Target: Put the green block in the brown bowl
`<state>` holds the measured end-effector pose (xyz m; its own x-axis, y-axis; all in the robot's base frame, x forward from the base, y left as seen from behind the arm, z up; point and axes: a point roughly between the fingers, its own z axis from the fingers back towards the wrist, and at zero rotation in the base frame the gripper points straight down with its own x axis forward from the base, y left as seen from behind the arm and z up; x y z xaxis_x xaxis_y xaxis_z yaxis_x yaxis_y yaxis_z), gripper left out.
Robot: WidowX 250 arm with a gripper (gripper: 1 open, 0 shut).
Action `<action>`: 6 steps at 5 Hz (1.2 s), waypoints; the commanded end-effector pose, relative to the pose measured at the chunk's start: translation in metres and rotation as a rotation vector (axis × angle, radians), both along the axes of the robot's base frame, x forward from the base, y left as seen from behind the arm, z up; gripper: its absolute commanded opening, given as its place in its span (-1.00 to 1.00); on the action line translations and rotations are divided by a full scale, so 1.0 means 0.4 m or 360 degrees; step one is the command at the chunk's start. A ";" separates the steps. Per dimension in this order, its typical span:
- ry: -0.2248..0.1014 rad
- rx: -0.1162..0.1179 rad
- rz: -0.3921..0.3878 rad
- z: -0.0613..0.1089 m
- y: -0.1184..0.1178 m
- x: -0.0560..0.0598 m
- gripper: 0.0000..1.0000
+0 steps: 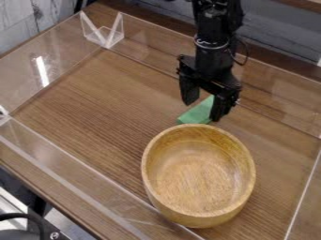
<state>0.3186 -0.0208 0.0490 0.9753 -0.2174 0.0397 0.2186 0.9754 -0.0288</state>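
Observation:
The green block (pixel 194 115) lies flat on the wooden table just beyond the far rim of the brown bowl (pixel 198 174); only its near end shows. My gripper (pixel 207 106) hangs directly over it, black, pointing down, jaws open and straddling the block's far part. One finger (pixel 187 92) stands to the block's left, the other at its right end. Whether the fingers touch the block I cannot tell. The bowl is empty and upright at the front right.
A clear acrylic wall (pixel 75 178) fences the table's front, left and right edges. A small clear plastic stand (pixel 103 30) sits at the back left. Bare wooden tabletop (pixel 88 103) spreads left of the bowl.

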 end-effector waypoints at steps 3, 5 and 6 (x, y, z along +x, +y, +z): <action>-0.0104 -0.0011 -0.0041 0.018 -0.002 0.016 1.00; -0.0130 -0.0013 -0.0045 0.020 0.001 0.021 1.00; -0.0141 -0.0014 -0.0047 0.022 0.002 0.023 1.00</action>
